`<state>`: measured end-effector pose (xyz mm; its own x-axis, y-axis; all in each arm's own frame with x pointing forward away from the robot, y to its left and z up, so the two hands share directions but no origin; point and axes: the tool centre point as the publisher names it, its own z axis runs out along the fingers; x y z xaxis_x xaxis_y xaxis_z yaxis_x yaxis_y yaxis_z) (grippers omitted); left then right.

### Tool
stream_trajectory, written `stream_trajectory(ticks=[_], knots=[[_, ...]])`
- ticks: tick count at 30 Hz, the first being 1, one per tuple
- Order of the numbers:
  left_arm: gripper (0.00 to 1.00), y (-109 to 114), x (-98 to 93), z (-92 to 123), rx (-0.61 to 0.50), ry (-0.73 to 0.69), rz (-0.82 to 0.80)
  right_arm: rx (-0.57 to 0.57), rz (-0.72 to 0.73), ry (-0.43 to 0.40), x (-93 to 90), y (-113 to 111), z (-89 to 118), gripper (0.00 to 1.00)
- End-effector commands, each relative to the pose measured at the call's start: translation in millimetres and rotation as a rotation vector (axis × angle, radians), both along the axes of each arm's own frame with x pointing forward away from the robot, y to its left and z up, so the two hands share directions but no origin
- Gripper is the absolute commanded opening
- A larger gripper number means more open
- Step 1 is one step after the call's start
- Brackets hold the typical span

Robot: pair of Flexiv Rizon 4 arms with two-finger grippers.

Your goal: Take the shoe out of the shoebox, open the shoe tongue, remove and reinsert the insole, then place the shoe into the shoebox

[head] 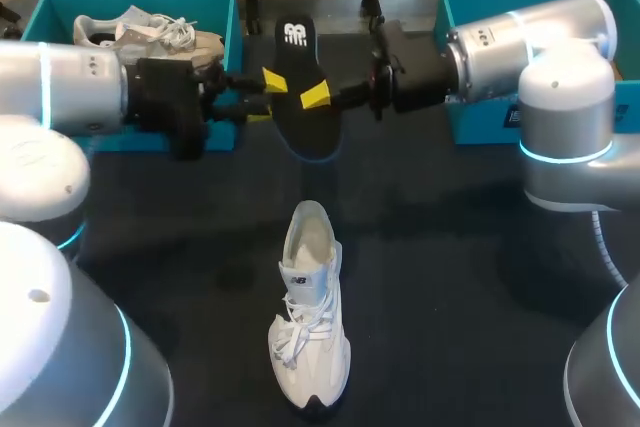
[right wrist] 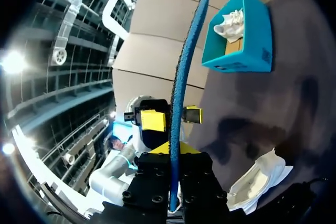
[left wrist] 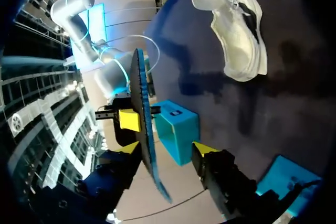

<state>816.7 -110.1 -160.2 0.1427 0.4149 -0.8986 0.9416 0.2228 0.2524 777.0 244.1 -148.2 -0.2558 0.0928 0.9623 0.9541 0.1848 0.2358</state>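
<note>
A black insole (head: 300, 87) with a blue underside hangs on edge in the air above the back of the table. My right gripper (head: 318, 97) is shut on its edge; in the right wrist view the insole (right wrist: 184, 77) rises straight out of the closed right gripper (right wrist: 170, 149). My left gripper (head: 266, 97) stands open around the other edge. In the left wrist view the insole (left wrist: 143, 140) lies near one finger of the left gripper (left wrist: 165, 150), with a wide gap to the other. The white shoe (head: 310, 317) lies on the dark table, in front of both grippers.
A teal shoebox (head: 225, 7) at the back left holds a second white shoe (head: 150, 32). Another teal shoebox (head: 465, 7) stands at the back right, behind my right arm. The dark table top (head: 450, 277) surrounds the shoe.
</note>
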Motion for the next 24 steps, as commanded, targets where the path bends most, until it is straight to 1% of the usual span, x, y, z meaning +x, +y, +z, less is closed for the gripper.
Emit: stream_trajectory(ticks=[1,15,16,17,18,20,21,23,24], knots=[[1.00,35,-20.7,9,0.111,0.023,0.053,0.014,-0.015,-0.019,-2.5,-9,-1,0.00],[1.00,35,-20.7,9,0.111,0.023,0.053,0.014,-0.015,-0.019,-2.5,-9,-1,0.00],[1.00,35,-19.0,6,0.109,0.075,0.051,0.014,-0.015,-0.019,-2.5,-9,-1,0.00],[1.00,37,-18.1,4,0.103,0.121,0.054,-0.001,-0.012,-0.027,1.4,-6,-1,0.00],[1.00,39,-16.6,2,0.129,0.171,0.067,0.023,-0.007,-0.055,3.3,-4,-1,0.00],[1.00,51,-13.5,0,0.130,0.231,0.081,0.026,-0.031,-0.073,5.4,-3,-5,0.00],[1.00,56,-12.9,0,0.150,0.265,0.103,0.032,-0.047,-0.084,5.5,-4,-7,0.00],[1.00,69,-12.4,4,0.153,0.323,0.134,0.064,-0.072,-0.100,5.5,-8,-13,0.00],[1.00,75,-13.7,5,0.178,0.333,0.158,0.061,-0.073,-0.114,5.5,-9,-16,0.00]])
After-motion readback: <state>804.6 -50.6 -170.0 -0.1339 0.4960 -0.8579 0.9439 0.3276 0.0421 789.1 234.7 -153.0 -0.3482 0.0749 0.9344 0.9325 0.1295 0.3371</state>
